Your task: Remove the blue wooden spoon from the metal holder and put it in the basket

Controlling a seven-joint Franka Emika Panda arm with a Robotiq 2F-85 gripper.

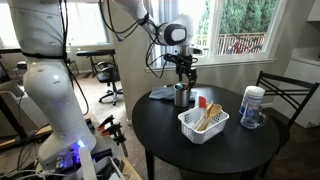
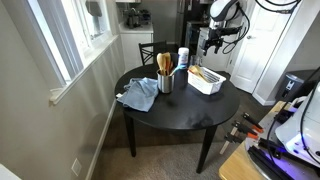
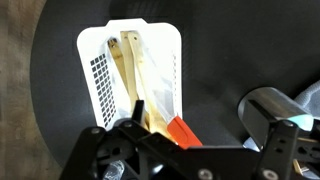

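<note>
My pincer (image 3: pixel 150 130) fills the lower edge, dark; whether its jaws are apart I cannot tell. Just beyond it sits the white lattice-sided basket (image 3: pixel 97 75) on the dark round worktop (image 3: pixel 230 40) — pale wooden utensils (image 3: pixel 135 65) lie inside, with an orange-red piece (image 3: pixel 182 130) at the near end. A grey cylinder (image 3: pixel 265 108) stands right of the basket.

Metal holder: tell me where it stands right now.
In an exterior view the metal holder stands on the black round table, between the blue cloth at image left and the white basket at image right.
</note>
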